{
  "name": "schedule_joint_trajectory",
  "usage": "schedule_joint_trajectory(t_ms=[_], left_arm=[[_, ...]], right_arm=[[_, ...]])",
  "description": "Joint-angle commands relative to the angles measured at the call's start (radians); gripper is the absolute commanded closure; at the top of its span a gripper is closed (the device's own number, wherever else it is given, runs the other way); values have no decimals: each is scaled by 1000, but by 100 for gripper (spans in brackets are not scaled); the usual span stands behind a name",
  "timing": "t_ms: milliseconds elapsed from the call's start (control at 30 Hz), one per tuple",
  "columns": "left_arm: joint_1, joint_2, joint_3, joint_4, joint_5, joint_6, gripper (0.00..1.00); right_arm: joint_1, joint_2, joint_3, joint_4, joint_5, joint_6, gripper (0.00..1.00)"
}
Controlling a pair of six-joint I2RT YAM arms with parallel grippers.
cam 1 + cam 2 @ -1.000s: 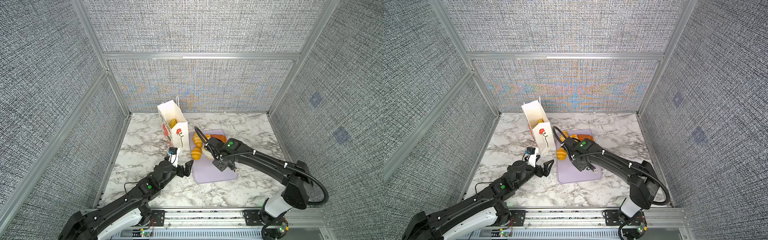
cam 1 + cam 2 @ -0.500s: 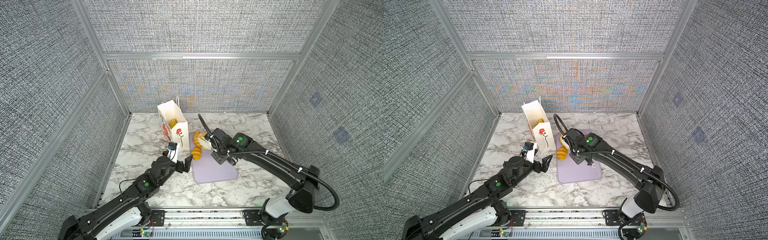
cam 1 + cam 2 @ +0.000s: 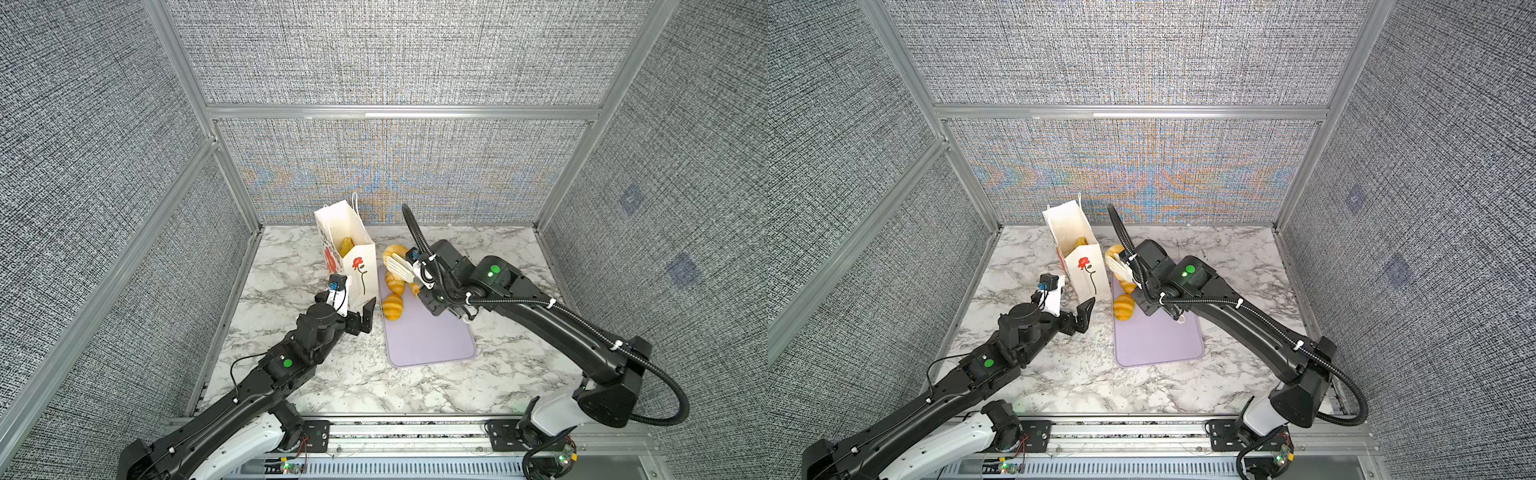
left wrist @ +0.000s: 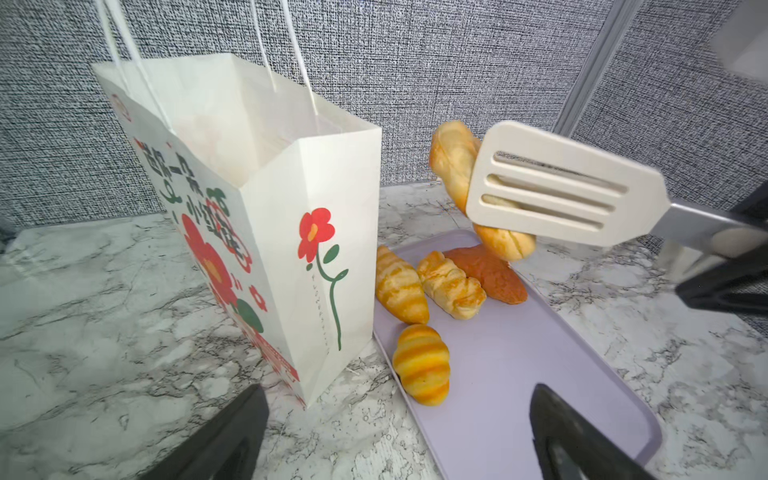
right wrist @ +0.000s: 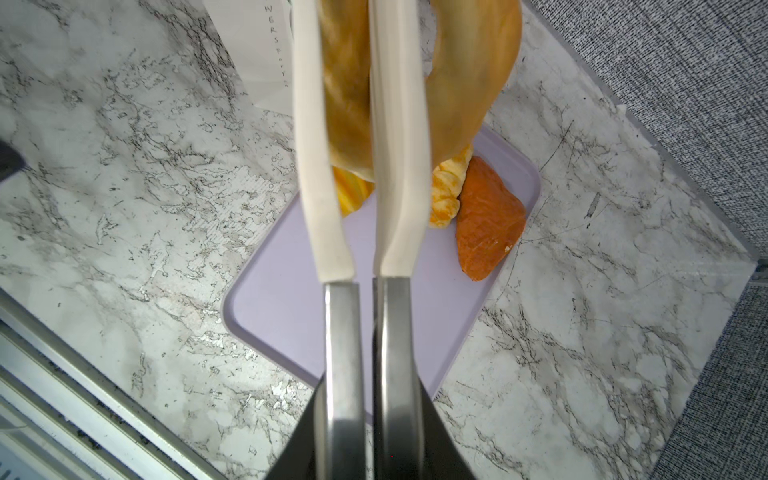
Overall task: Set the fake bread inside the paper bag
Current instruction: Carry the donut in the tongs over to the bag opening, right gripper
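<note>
Top views, bag: the white bag (image 3: 353, 249) stands upright on the marble counter (image 3: 332, 374), just left of frame centre, and a yellow pastry (image 3: 1080, 241) shows inside it.
Top views, tray: a lavender tray (image 3: 428, 340) lies just right of the bag, in the lower middle of the frame.
Top views, left claw: the left claw (image 3: 353, 309) is spread wide near the bag's bottom corner.
Top views, right claw: the right claw (image 3: 419, 274) is pressed onto white tongs (image 3: 399, 266). The tongs pinch the held croissant (image 3: 395, 250) above the tray's far end, right of the bag.
Left wrist view, held croissant: it (image 4: 455, 166) hangs tilted between the slotted tongs (image 4: 557, 195), clear of the tray (image 4: 540, 353) and beside the bag (image 4: 291, 228), outside its open top.
Left wrist view, tray: loose croissants (image 4: 451, 284) lie near the bag, and a brown pastry (image 4: 490, 274) touches one of them.
Left wrist view, left claw: its (image 4: 395, 407) dark tips stand well apart.
Right wrist view, right claw: it (image 5: 372, 436) clamps the tongs (image 5: 320, 166) by their metal handles, and the blades squeeze the held croissant (image 5: 347, 104).
Right wrist view, tray: the brown pastry (image 5: 488, 220) sits at a corner of the tray (image 5: 282, 299).
</note>
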Motion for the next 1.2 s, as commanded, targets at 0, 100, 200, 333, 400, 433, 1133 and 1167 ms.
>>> schedule_joint_trajectory(t_ms=[0, 100, 200, 333, 400, 433, 1133, 1167], left_arm=[[36, -2, 14, 3, 6, 23, 0], [84, -2, 33, -4, 32, 38, 1], [126, -1, 54, -20, 54, 53, 1], [162, 1, 74, -43, 77, 67, 0], [173, 0, 77, -52, 84, 67, 0], [178, -3, 78, -56, 86, 67, 1], [240, -108, 51, -153, 18, 41, 1], [244, -109, 49, -154, 15, 40, 1]], right_arm=[[2, -12, 25, 66, -25, -17, 74], [1, -4, 71, 76, -45, -26, 74], [2, 12, 116, 90, -73, -35, 74], [1, 46, 186, 110, -109, -54, 73], [1, 66, 224, 123, -139, -60, 72], [2, 78, 245, 131, -153, -63, 72], [0, 350, 518, 157, -224, -132, 72], [-2, 362, 529, 154, -223, -137, 72]])
